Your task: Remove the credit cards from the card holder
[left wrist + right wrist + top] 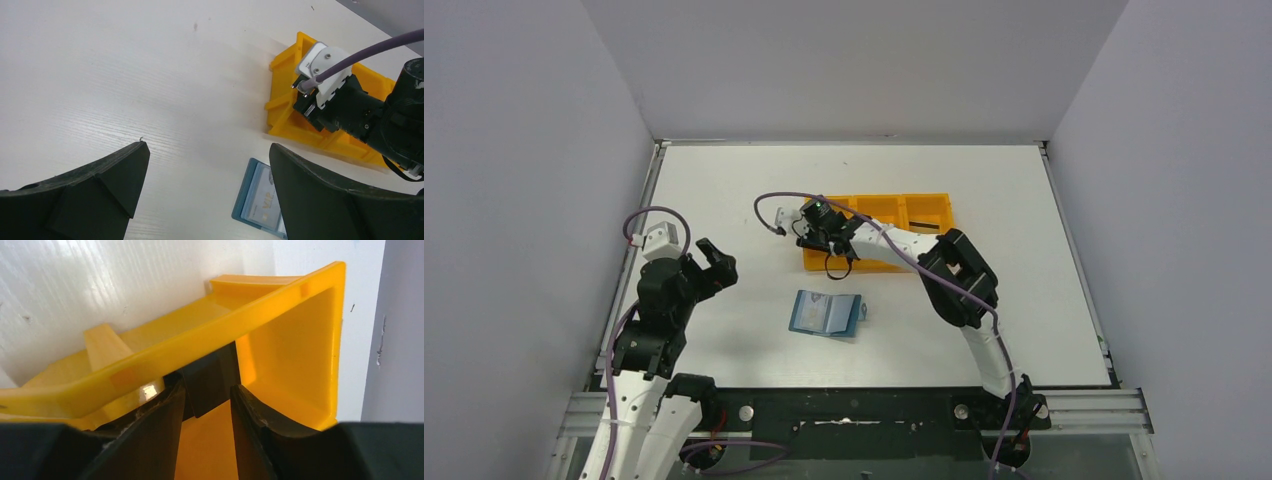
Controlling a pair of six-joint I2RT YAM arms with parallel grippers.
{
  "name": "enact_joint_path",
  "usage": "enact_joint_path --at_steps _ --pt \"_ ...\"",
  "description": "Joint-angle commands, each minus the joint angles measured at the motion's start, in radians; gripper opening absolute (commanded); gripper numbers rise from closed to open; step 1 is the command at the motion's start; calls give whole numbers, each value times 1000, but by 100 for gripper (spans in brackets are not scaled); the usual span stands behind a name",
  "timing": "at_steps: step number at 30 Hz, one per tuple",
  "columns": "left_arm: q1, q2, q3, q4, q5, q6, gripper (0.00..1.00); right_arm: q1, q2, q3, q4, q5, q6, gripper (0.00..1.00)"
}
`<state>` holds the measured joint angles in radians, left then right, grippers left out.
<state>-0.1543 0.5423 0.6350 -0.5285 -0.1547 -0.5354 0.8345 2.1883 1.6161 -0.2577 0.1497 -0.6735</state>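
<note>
Teal card holder (827, 314) lies opened flat on the worktop (724, 200), with a pale card (262, 202) tucked in a pocket. A black card (210, 380) stands inside the orange tray's (929, 197) end compartment.

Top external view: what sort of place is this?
Probably a robotics lab cell: plain grey partition walls box in a white tabletop holding an orange three-compartment plastic tray and teal folding wallet, with a left arm and right arm bolted at its near edge.

The card holder (254, 200), cut off at the bottom edge, partly behind the left gripper (207, 147).
</note>
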Motion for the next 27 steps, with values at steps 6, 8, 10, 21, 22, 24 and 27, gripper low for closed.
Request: enact_joint_path --at_steps 6,8,10,21,22,24,27 --pt "7 -4 38 28 -6 1 92 -67 -138 66 -26 -206 276 43" --pt "7 0 35 31 -3 2 93 -71 -176 51 0 -208 346 43" --pt "8 4 35 32 0 2 93 -71 -217 40 9 -185 439 43" --pt "9 36 30 38 14 -6 95 -4 -487 -286 7 -109 1272 42" --pt "9 37 28 39 16 -7 95 14 -498 -311 8 -85 1320 42" --pt "9 39 26 41 16 -9 96 50 -511 -344 5 -57 1385 42" --pt "10 39 28 39 15 -9 96 129 -524 -377 -10 74 1444 38"
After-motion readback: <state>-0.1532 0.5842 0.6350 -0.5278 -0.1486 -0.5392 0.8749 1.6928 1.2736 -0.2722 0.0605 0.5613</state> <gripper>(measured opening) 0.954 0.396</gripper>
